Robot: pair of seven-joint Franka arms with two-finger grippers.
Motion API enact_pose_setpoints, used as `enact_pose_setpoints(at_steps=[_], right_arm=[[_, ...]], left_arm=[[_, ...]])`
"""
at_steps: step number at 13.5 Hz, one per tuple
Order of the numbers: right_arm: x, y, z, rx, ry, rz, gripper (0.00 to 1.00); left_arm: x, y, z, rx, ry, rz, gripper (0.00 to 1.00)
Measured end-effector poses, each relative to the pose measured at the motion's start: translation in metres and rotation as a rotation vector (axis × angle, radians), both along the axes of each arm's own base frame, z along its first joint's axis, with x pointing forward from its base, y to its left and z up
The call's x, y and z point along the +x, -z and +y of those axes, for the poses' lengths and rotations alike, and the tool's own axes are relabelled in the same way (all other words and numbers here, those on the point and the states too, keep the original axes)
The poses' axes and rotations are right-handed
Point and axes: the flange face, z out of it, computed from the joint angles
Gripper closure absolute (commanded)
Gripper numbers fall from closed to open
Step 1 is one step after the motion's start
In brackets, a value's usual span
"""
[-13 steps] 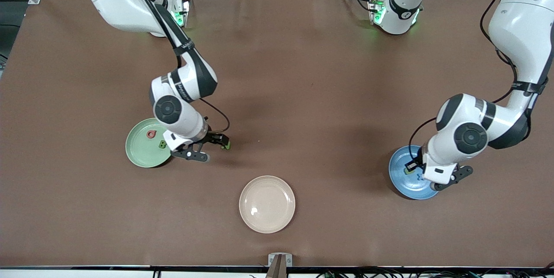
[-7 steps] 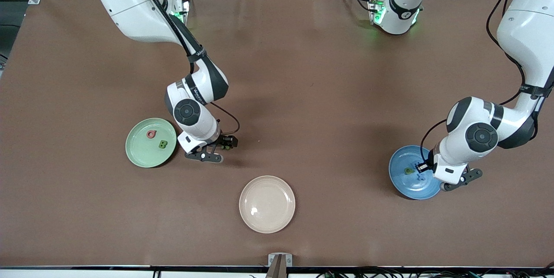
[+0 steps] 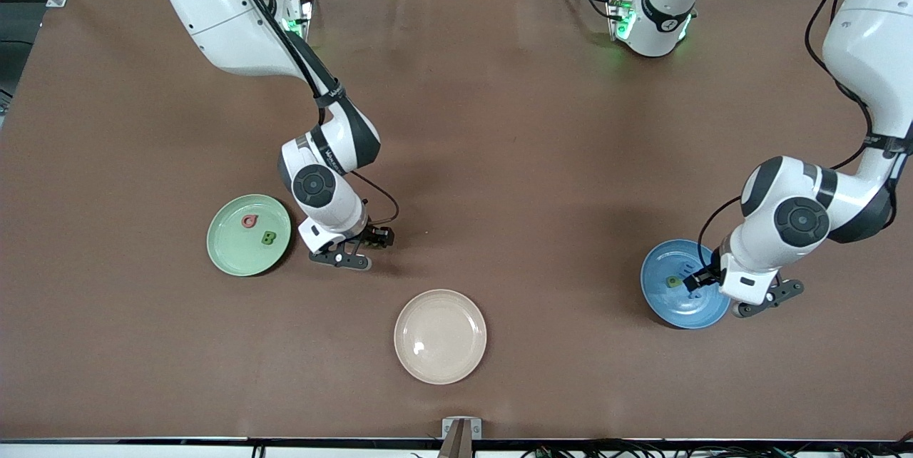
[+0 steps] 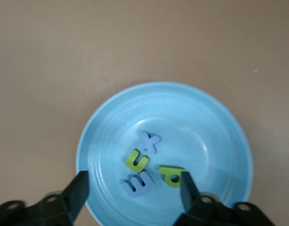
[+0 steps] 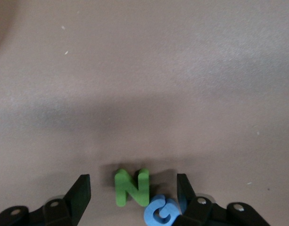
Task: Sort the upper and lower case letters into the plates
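1. Your left gripper (image 4: 135,190) hangs over the blue plate (image 3: 660,297) with its fingers (image 4: 78,190) spread wide and nothing between them.
2. Under it in that plate you see four small letters close together: a blue x (image 4: 149,141), a green u close to it, a blue m (image 4: 137,183) and a green d (image 4: 171,174) just beside them.
3. The blue plate sits toward the left arm's end of the table.
4. Your right gripper (image 5: 133,190) is low over bare table, fingers (image 5: 80,193) apart on either side of a green N (image 5: 131,187); you cannot call it a grip, as gaps show on both sides of the letter.
5. A blue G (image 5: 161,210) lies touching the N, close against one finger.
6. The mint green plate (image 3: 230,252) rests toward the right arm's end of the table, just beside the right gripper, and holds a red letter (image 3: 248,221) and a dark green letter (image 3: 268,237).
7. The cream plate (image 3: 440,336) lies between the two coloured plates and nearer to the front camera than both.
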Motion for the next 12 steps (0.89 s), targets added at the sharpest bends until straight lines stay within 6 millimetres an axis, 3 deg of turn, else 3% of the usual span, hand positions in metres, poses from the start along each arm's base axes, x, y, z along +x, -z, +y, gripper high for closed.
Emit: enact_pose_setpoints(at_steps=[4,9,12], right_arm=[[-0.005,0.001,0.008,-0.001,-0.005,0.002,0.30],[-0.001,0.002,0.002,-0.012,-0.005,-0.007,0.34],[-0.001,0.008,0.000,-0.018,-0.009,-0.014,0.46]], left_arm=[[0.000,-0.096,-0.030,0.057,0.046,-0.101,0.00],[-0.010,-0.181,-0.030,0.182,0.266,-0.081,0.00],[-0.026,-0.235,-0.047,0.157,0.316,-0.002,0.00]])
